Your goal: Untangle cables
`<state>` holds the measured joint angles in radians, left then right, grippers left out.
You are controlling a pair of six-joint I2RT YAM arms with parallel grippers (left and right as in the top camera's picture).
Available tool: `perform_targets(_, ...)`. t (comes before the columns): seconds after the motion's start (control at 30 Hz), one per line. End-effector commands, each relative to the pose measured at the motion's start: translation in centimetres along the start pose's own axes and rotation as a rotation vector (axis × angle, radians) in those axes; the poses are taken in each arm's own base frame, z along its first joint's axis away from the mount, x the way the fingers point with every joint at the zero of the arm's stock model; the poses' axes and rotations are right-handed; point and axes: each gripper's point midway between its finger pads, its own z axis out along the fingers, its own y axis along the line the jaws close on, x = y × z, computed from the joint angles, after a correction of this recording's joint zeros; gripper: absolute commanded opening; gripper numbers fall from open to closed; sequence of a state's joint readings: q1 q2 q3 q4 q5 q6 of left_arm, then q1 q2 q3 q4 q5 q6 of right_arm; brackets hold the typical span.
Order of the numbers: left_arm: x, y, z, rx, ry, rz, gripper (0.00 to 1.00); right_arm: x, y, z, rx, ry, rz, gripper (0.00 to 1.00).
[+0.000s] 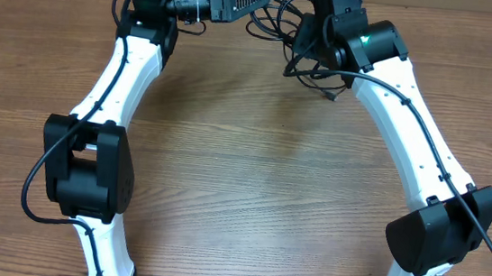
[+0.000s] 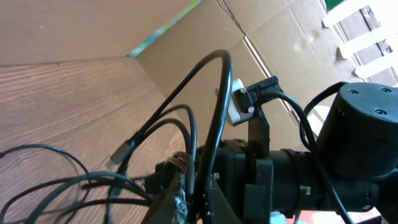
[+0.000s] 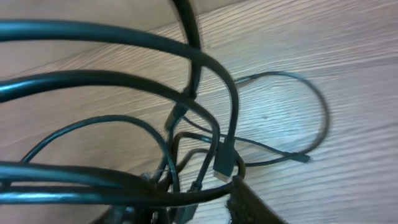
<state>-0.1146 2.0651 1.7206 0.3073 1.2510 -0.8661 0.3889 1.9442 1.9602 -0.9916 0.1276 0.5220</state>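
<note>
While pinched tight by the left gripper (image 1: 257, 0) at the far edge of the table (image 1: 242, 174): tangled cables (image 3: 93, 32), looping rightward along that edge. Right gripper (image 1: 307, 49), amid the loops there: partly open; whether opening, closing or still, cannot tell.

Soft, even light falls from above in the overhead view, bright but without harsh edges. The arms (image 1: 130, 68) lay only faint, diffuse shadows on the wooden surface (image 1: 251, 184), which carries a pale sheen near its middle. That view is sharp across the whole frame, and a small green lamp (image 1: 361, 39) glows on the right arm. In the left wrist view the cardboard (image 2: 93, 25) is well lit, the white slats (image 2: 364, 31) at top right are washed out, and the black housing (image 2: 367, 137) shows little detail. The right wrist view is the softest: the near cords (image 3: 124, 36) are thick, out-of-focus blurs, and a bluish-white glare lies on the wood behind them.
</note>
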Motion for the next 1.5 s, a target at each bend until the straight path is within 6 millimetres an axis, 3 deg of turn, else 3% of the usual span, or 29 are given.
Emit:
perform_targets(0.0,-5.5,-0.6,-5.1,-0.105,-0.185,0.096,0.04,0.1,-6.2,2.3,0.130,0.065,0.064,0.22)
perform_targets(0.03,-5.7,-0.4,-5.0,-0.119,-0.201,0.105,0.05,0.3,-6.2,2.3,0.131,0.075,0.064,0.17)
perform_targets(0.27,-6.9,0.4,-5.8,-0.166,-0.265,0.103,0.12,0.5,-9.4,2.0,0.209,0.108,0.095,0.16)
perform_targets(0.37,-7.1,0.6,-5.7,-0.179,-0.278,0.094,0.04,0.7,-9.6,1.9,0.208,0.124,0.101,0.11)
perform_targets(0.43,-6.9,1.0,-5.2,-0.195,-0.280,0.075,0.05,0.8,-9.1,2.0,0.182,0.132,0.103,0.11)
perform_targets(0.53,-5.9,2.1,-4.3,-0.235,-0.253,0.066,0.22,1.0,-8.0,2.1,0.118,0.154,0.057,0.12)
perform_targets(0.57,-5.3,2.8,-3.9,-0.266,-0.243,0.046,0.30,1.0,-8.0,2.2,0.115,0.152,0.059,0.13)
perform_targets(0.67,-3.0,5.1,-2.4,-0.374,-0.191,0.033,0.40,0.4,-8.0,2.2,0.107,0.135,0.065,0.17)
perform_targets(0.73,-1.3,6.2,-1.3,-0.440,-0.136,0.062,0.46,0.3,-7.9,2.2,0.076,0.145,0.079,0.26)
perform_targets(0.83,1.5,7.2,0.5,-0.514,-0.050,0.089,0.51,1.2,-7.6,2.0,0.004,0.216,0.111,0.34)
perform_targets(0.97,5.7,8.5,2.0,-0.623,0.075,0.059,0.54,1.2,-9.6,1.8,0.035,0.239,0.148,0.35)
perform_targets(1.03,8.5,8.8,2.8,-0.683,0.113,-0.096,0.61,0.7,-10.8,1.8,0.044,0.232,0.174,0.35)
perform_targets(1.17,11.5,8.0,4.2,-0.712,0.095,-0.427,0.66,0.4,-12.8,1.6,0.070,0.238,0.211,0.35)
perform_targets(1.23,12.8,7.8,4.5,-0.739,0.061,-0.639,0.73,0.3,-13.4,1.5,0.079,0.241,0.223,0.35)
perform_targets(1.4,15.8,7.5,5.9,-0.738,0.058,-0.962,0.66,-0.1,-14.4,1.4,0.089,0.233,0.243,0.35)
perform_targets(1.47,17.2,7.6,6.3,-0.744,0.077,-1.061,0.77,-0.1,-14.6,1.4,0.091,0.233,0.247,0.35)
